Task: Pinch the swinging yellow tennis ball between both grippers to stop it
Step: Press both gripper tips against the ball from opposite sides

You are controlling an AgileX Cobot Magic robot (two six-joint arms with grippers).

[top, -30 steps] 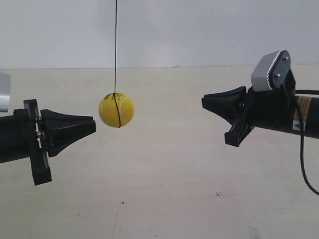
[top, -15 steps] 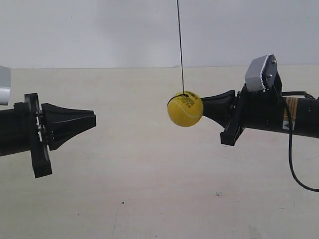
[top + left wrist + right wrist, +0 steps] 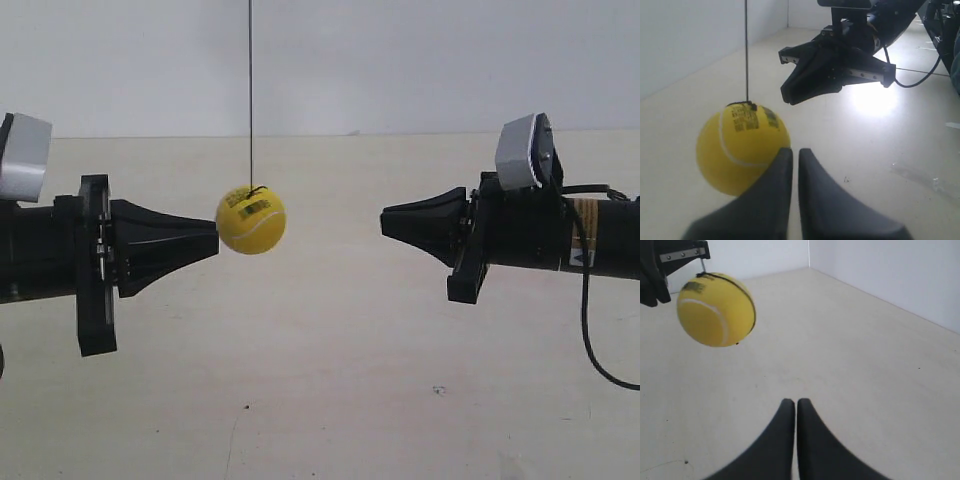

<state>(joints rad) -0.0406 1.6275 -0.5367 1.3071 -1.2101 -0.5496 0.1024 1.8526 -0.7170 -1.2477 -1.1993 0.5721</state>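
The yellow tennis ball (image 3: pixel 251 220) hangs on a thin dark string (image 3: pixel 250 90) above the table, barcode sticker facing up. The tip of my left gripper (image 3: pixel 214 240), shut, is right at the ball's side; contact cannot be told. In the left wrist view the ball (image 3: pixel 742 145) sits just beside and beyond the shut left gripper (image 3: pixel 791 151), with the right gripper (image 3: pixel 785 95) facing it further off. My right gripper (image 3: pixel 384 222) is shut and a clear gap away from the ball. In the right wrist view the ball (image 3: pixel 716 309) floats well beyond the shut right gripper (image 3: pixel 792 401).
A pale beige tabletop (image 3: pixel 330 380) lies below, with a white wall (image 3: pixel 400 60) behind it. A black cable (image 3: pixel 590 340) loops down from the right arm. Grey-white boxes (image 3: pixel 522 152) top both arms.
The ball has swung from the right gripper's tip over to the left gripper's tip. Both gripper tips have moved inward, the left one more.
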